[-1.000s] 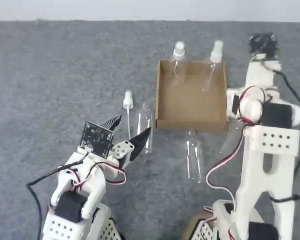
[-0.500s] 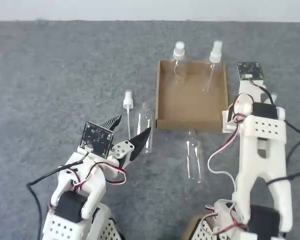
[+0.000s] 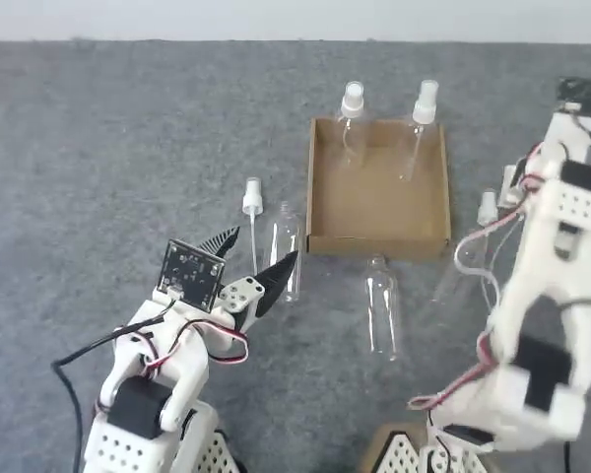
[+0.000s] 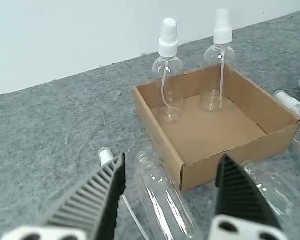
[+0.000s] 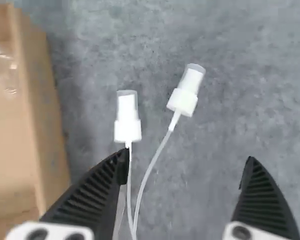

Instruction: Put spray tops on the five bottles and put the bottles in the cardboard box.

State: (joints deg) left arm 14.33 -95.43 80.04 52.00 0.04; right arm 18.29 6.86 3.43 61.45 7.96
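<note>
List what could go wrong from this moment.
1. Two spray tops lie close together under the open right gripper, with their tubes nearly touching. Closing could catch both or flick one away.
2. The bottle lying by the open left gripper is round and could roll. The third top beside it could be knocked.
3. The capped bottles standing in the box could be tipped by the next one put in.
</note>
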